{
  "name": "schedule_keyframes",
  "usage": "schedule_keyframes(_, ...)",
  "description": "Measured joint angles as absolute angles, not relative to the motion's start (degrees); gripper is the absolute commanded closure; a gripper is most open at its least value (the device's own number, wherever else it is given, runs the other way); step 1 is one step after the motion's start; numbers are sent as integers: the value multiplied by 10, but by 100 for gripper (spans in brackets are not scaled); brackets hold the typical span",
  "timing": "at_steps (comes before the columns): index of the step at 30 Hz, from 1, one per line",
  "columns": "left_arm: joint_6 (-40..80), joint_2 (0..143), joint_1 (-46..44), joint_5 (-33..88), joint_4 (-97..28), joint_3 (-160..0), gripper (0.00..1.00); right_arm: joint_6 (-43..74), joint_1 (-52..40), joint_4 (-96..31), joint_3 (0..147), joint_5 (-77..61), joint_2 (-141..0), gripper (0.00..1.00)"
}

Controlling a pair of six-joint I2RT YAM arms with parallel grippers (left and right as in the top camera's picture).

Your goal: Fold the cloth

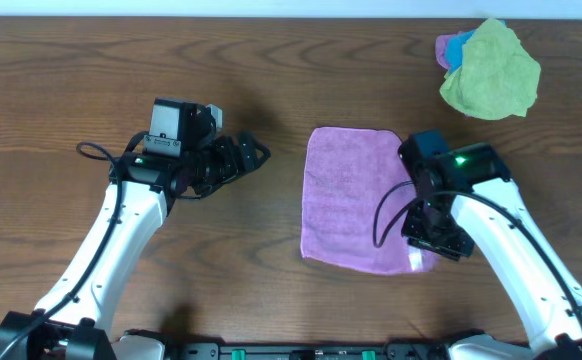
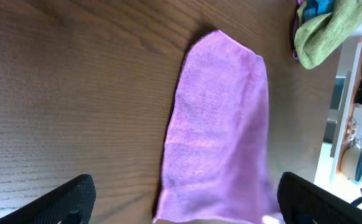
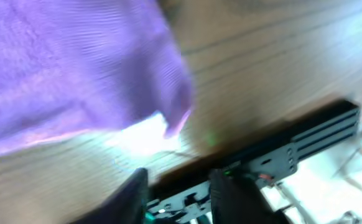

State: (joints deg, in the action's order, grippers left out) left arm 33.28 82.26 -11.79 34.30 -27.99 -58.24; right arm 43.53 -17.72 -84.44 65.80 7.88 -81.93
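Overhead: the cloth (image 1: 356, 198) is seen lying flat at mid-table (image 1: 91, 60). The left gripper (image 1: 254, 153) is held off its left edge, with only bare wood between them. The right gripper (image 1: 437, 240) is placed over the near right corner, beside the white tag (image 1: 416, 262). A yellow-green cloth (image 1: 491, 70) and a blue cloth (image 1: 455, 46) are bunched together at the far right, well apart from the cloth.

Left wrist: the fingers (image 2: 66, 200) are seen spread wide, clamped on nothing. The cloth is seen ahead.

Right wrist: the view is blurred. The fingers (image 3: 131, 199) are seen narrowly apart, with a dark rail (image 3: 305, 140) behind the gap. The cloth's corner is seen at upper left.
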Motion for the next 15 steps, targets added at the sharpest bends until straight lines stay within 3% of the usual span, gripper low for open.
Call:
schedule_keyframes(5, 333, 823, -118, 343, -275, -582, 5, 422, -178, -822, 657, 74, -813, 49)
schedule_keyframes(10, 333, 823, -118, 343, -265, -582, 5, 364, -180, -687, 655, 44, -801, 43)
schedule_keyframes(12, 333, 823, -118, 343, -265, -582, 5, 338, -180, -616, 655, 30, -804, 49)
schedule_keyframes(15, 333, 823, -118, 343, -265, -582, 5, 307, -180, -507, 655, 10, -836, 75)
